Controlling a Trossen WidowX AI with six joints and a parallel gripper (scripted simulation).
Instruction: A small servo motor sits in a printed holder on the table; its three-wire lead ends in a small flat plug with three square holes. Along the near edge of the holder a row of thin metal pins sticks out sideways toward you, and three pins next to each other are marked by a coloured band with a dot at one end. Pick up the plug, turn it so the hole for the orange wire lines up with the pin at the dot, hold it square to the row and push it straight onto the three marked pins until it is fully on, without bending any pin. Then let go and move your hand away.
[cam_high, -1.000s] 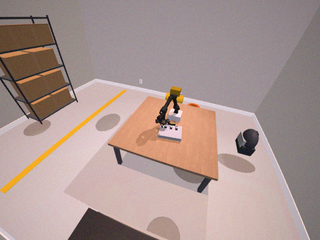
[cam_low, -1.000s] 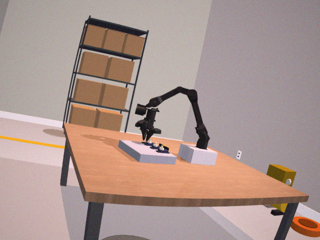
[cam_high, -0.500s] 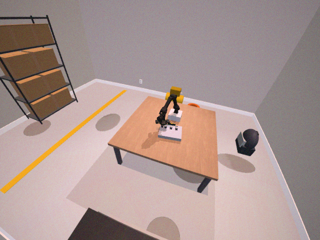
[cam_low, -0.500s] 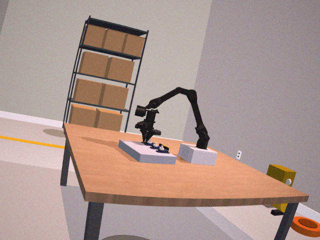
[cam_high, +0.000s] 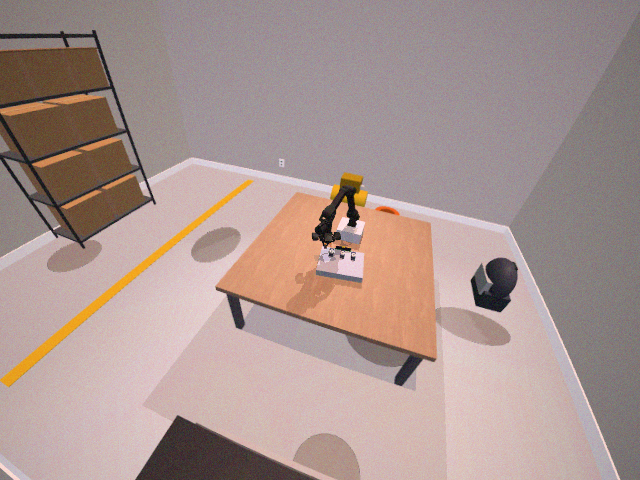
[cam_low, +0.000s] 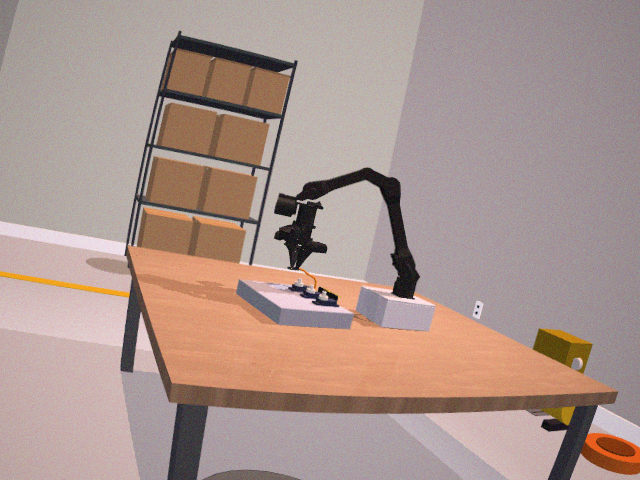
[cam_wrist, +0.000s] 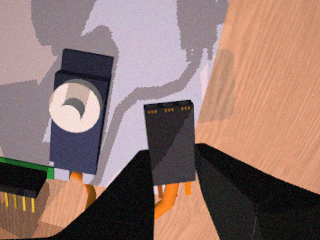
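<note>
My gripper (cam_high: 325, 246) (cam_low: 293, 268) (cam_wrist: 172, 156) is shut on the black plug (cam_wrist: 171, 135), which is raised above the pale holder (cam_high: 345, 267) (cam_low: 266, 299) (cam_wrist: 142, 45). In the wrist view the plug's three-contact end points up the picture, slightly tilted. The orange lead (cam_low: 311, 273) (cam_wrist: 170, 197) leaves its other end and arches down to the servo row. A dark blue servo (cam_wrist: 80, 142) with a round white horn is left of the plug. Gold pins (cam_wrist: 24, 202) stick out of a black header at lower left. The coloured band and dot cannot be made out.
Three servos stand in a row on the holder. A green board edge (cam_wrist: 20, 164) lies by the header. The arm stands on a white base block (cam_high: 351, 232) (cam_low: 395, 314) behind the holder, on the wooden table (cam_high: 268, 258) (cam_low: 361, 366).
</note>
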